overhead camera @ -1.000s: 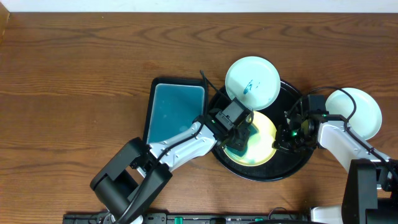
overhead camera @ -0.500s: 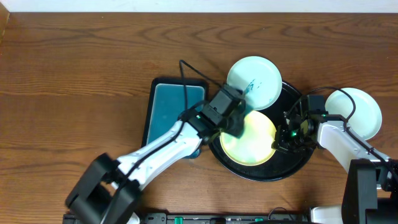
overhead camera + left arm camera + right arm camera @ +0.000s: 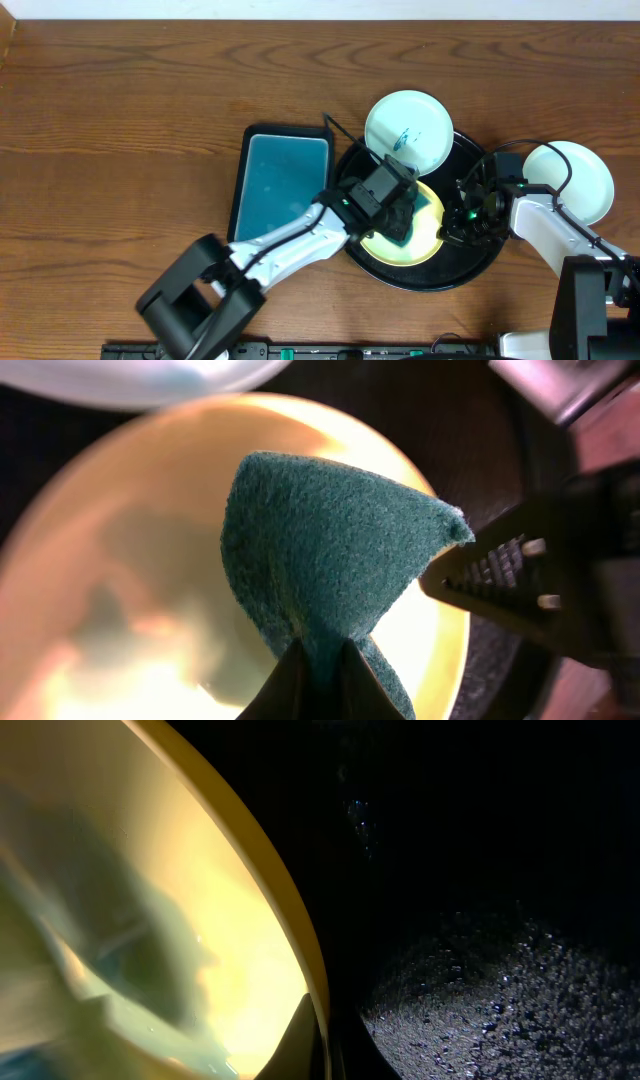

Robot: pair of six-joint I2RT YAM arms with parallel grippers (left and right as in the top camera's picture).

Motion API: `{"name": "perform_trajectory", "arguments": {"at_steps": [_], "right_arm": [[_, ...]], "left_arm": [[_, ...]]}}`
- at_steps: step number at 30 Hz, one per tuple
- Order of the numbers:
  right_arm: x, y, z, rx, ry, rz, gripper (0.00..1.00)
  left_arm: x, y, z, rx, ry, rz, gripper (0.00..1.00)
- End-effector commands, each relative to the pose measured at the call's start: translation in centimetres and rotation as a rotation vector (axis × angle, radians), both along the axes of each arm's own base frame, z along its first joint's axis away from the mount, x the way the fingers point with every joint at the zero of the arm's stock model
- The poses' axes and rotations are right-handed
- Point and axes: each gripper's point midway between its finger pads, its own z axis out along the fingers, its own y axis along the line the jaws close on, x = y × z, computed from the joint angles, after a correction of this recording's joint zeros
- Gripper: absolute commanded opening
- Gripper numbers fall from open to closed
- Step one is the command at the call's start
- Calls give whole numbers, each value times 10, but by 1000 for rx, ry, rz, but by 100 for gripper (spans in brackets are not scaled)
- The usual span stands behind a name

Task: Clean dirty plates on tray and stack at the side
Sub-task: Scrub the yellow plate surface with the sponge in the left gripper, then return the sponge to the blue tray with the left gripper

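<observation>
Left end effector [image 3: 318,682] grips one sponge [image 3: 330,550], right end effector [image 3: 316,1045] pinches one yellow plate [image 3: 150,900]; two pale plates [image 3: 425,115] nearby

Table [image 3: 120,120]: round tray [image 3: 480,262] sits right of centre, toward the near edge. Rectangular tray [image 3: 280,180] lies just left of it; whether they touch cannot be told.

Centre plate [image 3: 425,245] lies in the round tray. Far plate [image 3: 405,128] rests across the round tray's far rim, just behind the centre plate. Right-hand plate [image 3: 580,175] is on the table just right of the round tray.

Sponge [image 3: 330,550] is above the centre plate in the left gripper [image 3: 402,222]. Right gripper [image 3: 447,232] is at the centre plate's right edge.
</observation>
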Motion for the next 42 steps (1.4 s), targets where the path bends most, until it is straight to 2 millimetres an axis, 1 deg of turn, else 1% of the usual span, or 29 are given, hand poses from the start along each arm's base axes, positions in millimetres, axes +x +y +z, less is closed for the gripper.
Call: {"name": "perform_trajectory", "arguments": {"at_steps": [1,2,4,7,9,10,11,13,15,17,18,20,22,24,25,27,30,32,34,38,40,42], "right_arm": [[-10,-3,-8,-35,40,0,1],[-10,-3,-8,-35,40,0,1],[-11,-3,-8,-35,42,0,1],[-12,-3,-8,-35,46,0,1],[-12,-3,-8,-35,49,1,1],[-13,-3,-8,-35,50,1,1],[-12,-3,-8,-35,49,1,1],[-12,-3,-8,-35,49,1,1],[-13,-3,-8,-35,51,1,1],[-13,-3,-8,-36,51,1,1],[-13,-3,-8,-36,49,1,1],[-12,-3,-8,-36,47,1,1],[-12,-3,-8,-36,45,1,2],[-11,-3,-8,-35,41,1,17],[-10,-3,-8,-35,37,1,21],[-7,-3,-8,-35,26,0,21],[-2,-3,-8,-34,3,0,17],[0,-3,-8,-34,-3,0,15],[0,-3,-8,-34,-4,0,13],[0,-3,-8,-33,-4,0,2],[-1,-3,-8,-33,-1,5,1],[-2,2,-6,-5,-7,27,1]], "left_arm": [[-4,-2,-17,20,32,-1,8],[-3,0,-22,34,32,6,8],[6,14,-33,105,7,52,8],[26,47,-46,242,-53,153,8],[37,66,-48,294,-67,206,7],[42,72,-48,299,-63,223,8],[46,78,-48,297,-55,240,8],[51,81,-45,269,-32,250,8],[49,74,-36,196,8,221,7],[43,59,-20,89,48,151,7],[38,52,-5,26,67,122,8],[32,45,15,-38,74,90,7],[29,46,34,-64,57,83,8],[26,52,49,-66,30,77,8],[28,59,54,-55,19,91,7],[34,82,60,-1,-5,156,7],[43,115,63,61,-17,226,7],[50,138,62,87,-6,264,8],[59,160,57,113,5,302,7],[73,201,42,153,30,378,7],[78,219,34,166,59,428,8],[81,231,26,178,84,460,7]]}}
